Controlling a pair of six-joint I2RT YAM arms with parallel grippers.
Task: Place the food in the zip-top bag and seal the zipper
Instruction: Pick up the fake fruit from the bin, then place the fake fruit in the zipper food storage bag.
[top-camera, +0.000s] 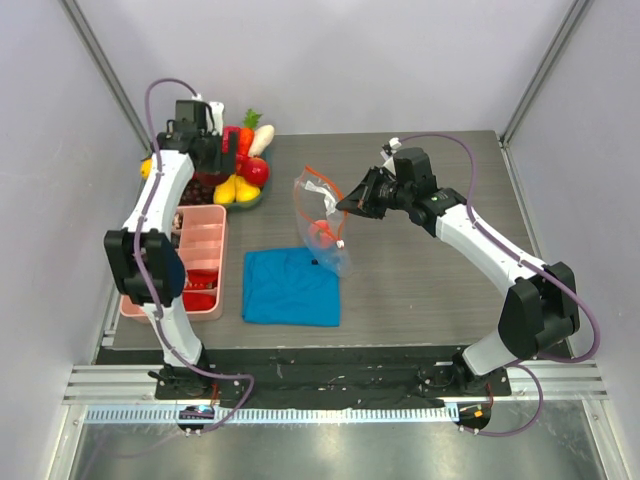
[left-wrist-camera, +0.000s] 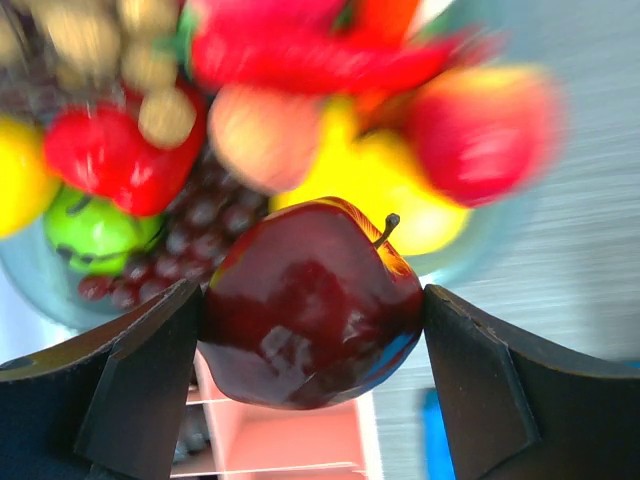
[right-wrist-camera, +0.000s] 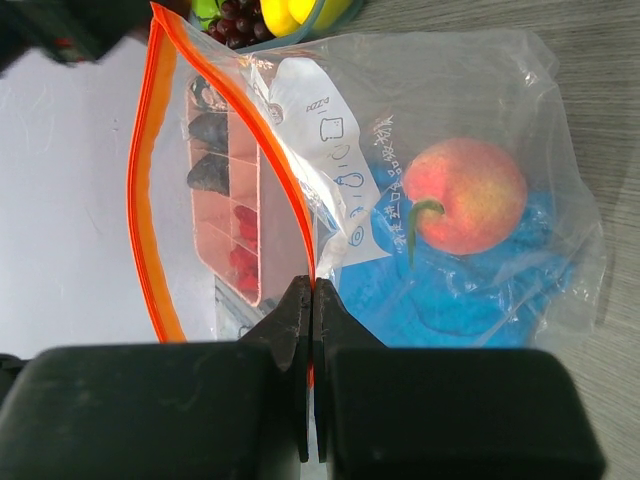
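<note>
In the left wrist view a dark red apple (left-wrist-camera: 310, 320) sits between my left gripper's (left-wrist-camera: 312, 300) two black fingers, which touch it on both sides. Behind it the bowl's food (left-wrist-camera: 250, 130) is blurred: grapes, a yellow piece, red and green pieces. From above, the left gripper (top-camera: 213, 160) hangs over that bowl (top-camera: 240, 190) at the back left. My right gripper (right-wrist-camera: 313, 290) is shut on the orange-red zipper (right-wrist-camera: 290, 190) and holds the clear zip-top bag (right-wrist-camera: 480, 90) up with its mouth gaping. A pink peach (right-wrist-camera: 468, 195) lies inside the bag (top-camera: 320, 215).
A blue folded cloth (top-camera: 290, 285) lies under the bag at the table's middle. A pink divided tray (top-camera: 205, 262) with dark and red items stands at the left edge, just in front of the bowl.
</note>
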